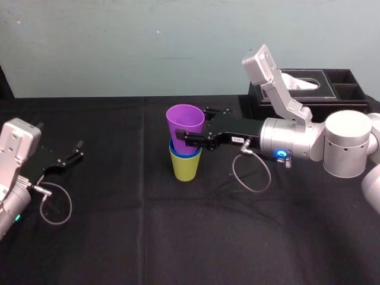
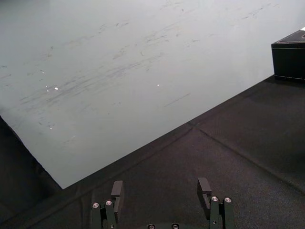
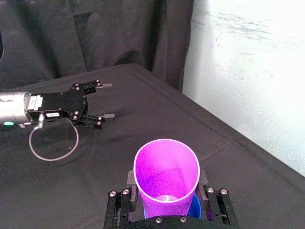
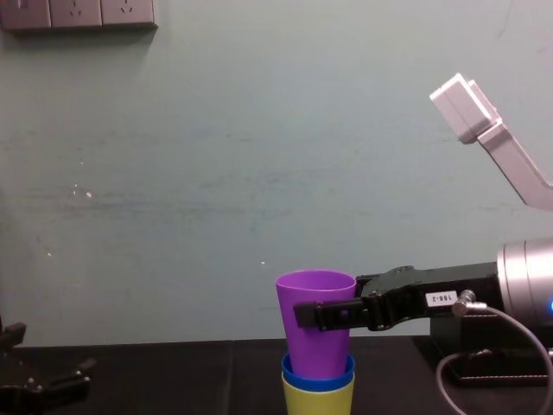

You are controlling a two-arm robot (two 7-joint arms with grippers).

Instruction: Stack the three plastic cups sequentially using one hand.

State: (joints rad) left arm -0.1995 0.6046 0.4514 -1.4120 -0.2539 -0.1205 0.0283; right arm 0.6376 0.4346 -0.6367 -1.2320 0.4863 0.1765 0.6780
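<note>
Cups are standing nested at centre: purple cup (image 1: 185,119) is sitting partway into blue cup (image 1: 178,150), which is resting in yellow-green cup (image 1: 186,167). My right gripper (image 1: 191,124) is clamping the purple cup mid-wall, reaching in from the right. I am judging it light, thin and slippery, so a mild squeeze below the rim suits. Left gripper (image 1: 78,149) is lying spread and idle, far left.

The silver-grey right arm (image 1: 309,142) has a glowing blue ring (image 1: 281,154), looped grey cable (image 1: 233,172) and black gripper (image 1: 191,123).
</note>
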